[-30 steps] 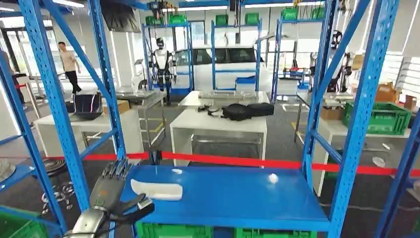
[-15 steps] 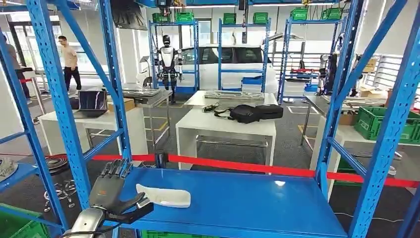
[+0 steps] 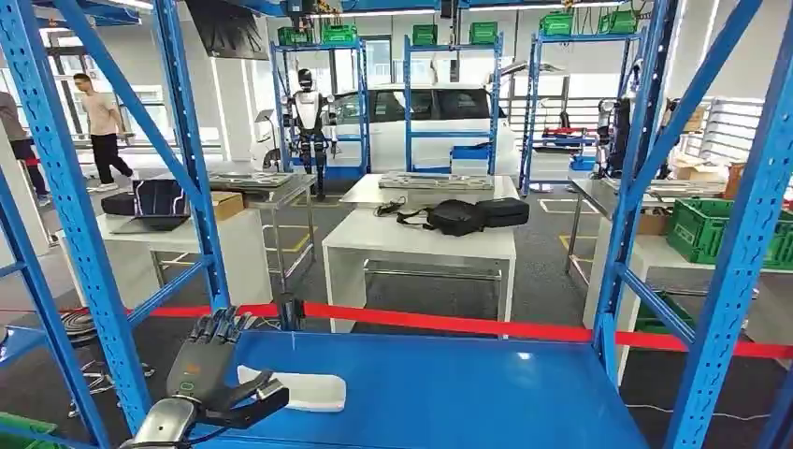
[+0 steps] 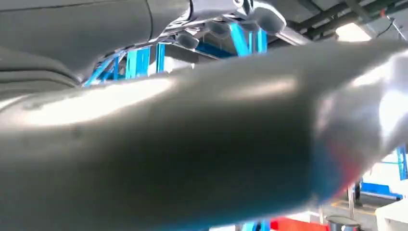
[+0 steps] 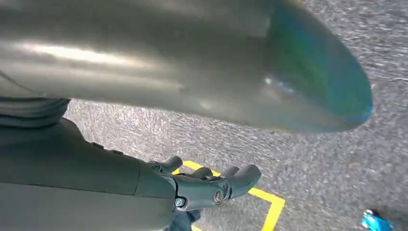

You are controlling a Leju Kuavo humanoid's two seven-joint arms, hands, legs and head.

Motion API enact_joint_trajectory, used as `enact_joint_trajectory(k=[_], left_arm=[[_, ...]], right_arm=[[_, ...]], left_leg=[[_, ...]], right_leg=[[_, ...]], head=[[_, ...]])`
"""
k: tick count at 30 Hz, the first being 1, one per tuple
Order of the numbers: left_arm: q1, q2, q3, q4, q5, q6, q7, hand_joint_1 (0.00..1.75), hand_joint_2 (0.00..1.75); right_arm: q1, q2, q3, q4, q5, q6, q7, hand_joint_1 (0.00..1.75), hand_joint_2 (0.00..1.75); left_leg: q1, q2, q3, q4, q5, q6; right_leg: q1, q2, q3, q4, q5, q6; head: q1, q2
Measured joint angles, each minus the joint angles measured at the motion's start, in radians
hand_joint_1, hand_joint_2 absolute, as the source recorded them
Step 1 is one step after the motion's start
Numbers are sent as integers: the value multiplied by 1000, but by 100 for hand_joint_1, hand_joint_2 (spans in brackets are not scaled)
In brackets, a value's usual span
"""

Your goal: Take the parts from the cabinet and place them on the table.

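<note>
A flat white part (image 3: pixel 297 390) lies on the blue shelf (image 3: pixel 449 393) of the cabinet, toward its near left corner, long side running across the shelf. The robot's left hand (image 3: pixel 210 369) is raised just beside the part's left end, palm turned away from the head camera, its dark fingers (image 3: pixel 217 325) pointing up and spread apart, the thumb (image 3: pixel 251 400) stuck out toward the part and overlapping its near left edge. Whether the thumb touches the part I cannot tell from here; the hand holds nothing.

The left wrist view is taken up by a blurred grey thumb and cover close to the lens, with a few fingertips (image 4: pixel 264 17) spread at one edge and bits of blue frame behind them; the white part is not to be made out there. The right wrist view looks at grey speckled floor (image 5: pixel 308 163) with a yellow marked line (image 5: pixel 269 202). There the right hand (image 5: pixel 207 185) hangs with its fingers curled loosely inward, nothing in them.

From the head view, the blue uprights (image 3: pixel 65 206) of the cabinet frame the scene. Behind the shelf a red barrier tape (image 3: pixel 486 326) runs across, and beyond it stands a white tabletop (image 3: pixel 421 238) with a black bag (image 3: pixel 468 215) on it. Farther back are another humanoid robot (image 3: pixel 309 122), a white car (image 3: pixel 430 117), green crates (image 3: pixel 729 229) at the right and a person (image 3: pixel 98 126) walking at the left.
</note>
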Motion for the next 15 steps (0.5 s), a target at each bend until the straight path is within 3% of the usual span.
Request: enact_joint_trajectory(k=[3, 4, 5, 6, 8, 9, 10, 11, 12, 14, 15], left_arm=[[2, 0, 0, -1, 0, 1, -3, 0, 0], [2, -1, 0, -2, 0, 3, -5, 0, 0], [1, -2, 0, -3, 0, 5, -11, 0, 0], [0, -1, 0, -3, 0, 6, -11, 0, 0], [4, -4, 0, -2, 0, 6, -14, 0, 0], [8, -5, 0, -2, 0, 6, -18, 0, 0], [11, -6, 0, -1, 0, 6, -19, 0, 0], [14, -7, 0, -1, 0, 6, -19, 0, 0], [15, -8, 0, -1, 0, 6, -19, 0, 0], [15, -10, 0, -1, 0, 6, -19, 0, 0], [14, -10, 0, 0, 0, 6, -19, 0, 0]], right_arm=[[0, 1, 0, 0, 2, 2, 1, 0, 0], [-2, 0, 0, 0, 2, 3, 2, 0, 0], [-5, 0, 0, 0, 3, 5, 1, 0, 0], [-8, 1, 0, 0, 3, 6, 1, 0, 0], [-6, 1, 0, 0, 3, 10, 2, 0, 0], [-4, 1, 0, 0, 3, 12, 2, 0, 0], [-4, 2, 0, 0, 3, 13, 2, 0, 0], [-3, 2, 0, 0, 3, 14, 2, 0, 0], [-4, 2, 0, 0, 3, 14, 1, 0, 0], [-2, 2, 0, 0, 3, 14, 1, 0, 0], [-2, 2, 0, 0, 3, 14, 1, 0, 0]], left_leg=[[-1, -4, 16, -10, 19, 26], [4, -6, 30, -12, 20, 31], [4, -6, 38, -13, 15, 37], [4, -6, 42, -13, 9, 42], [2, -7, 50, -13, -4, 48], [1, -9, 57, -12, -11, 49], [0, -10, 65, -11, -19, 49], [-2, -11, 75, -9, -28, 48], [-3, -11, 86, -8, -37, 47], [-4, -9, 102, -9, -60, 40], [-8, -12, 117, -2, -69, 34]], right_leg=[[3, -3, 11, 0, 7, 22], [1, -4, 3, 12, 3, 25], [0, -4, -18, 59, 8, 27], [0, -4, -63, 131, 2, 28], [1, -4, -164, 274, -65, 34], [1, -4, -202, 314, -99, 36], [1, -4, -219, 313, -104, 36], [1, -4, -217, 273, -82, 34], [1, -4, -199, 209, -41, 30], [6, -6, -135, 20, 101, 14], [13, -4, -136, 6, 99, 14]], head=[[0, 0], [0, 0], [2, 0], [3, 0], [4, 0], [5, 0], [5, 0], [5, 0], [6, 0], [6, 0], [5, 0]])
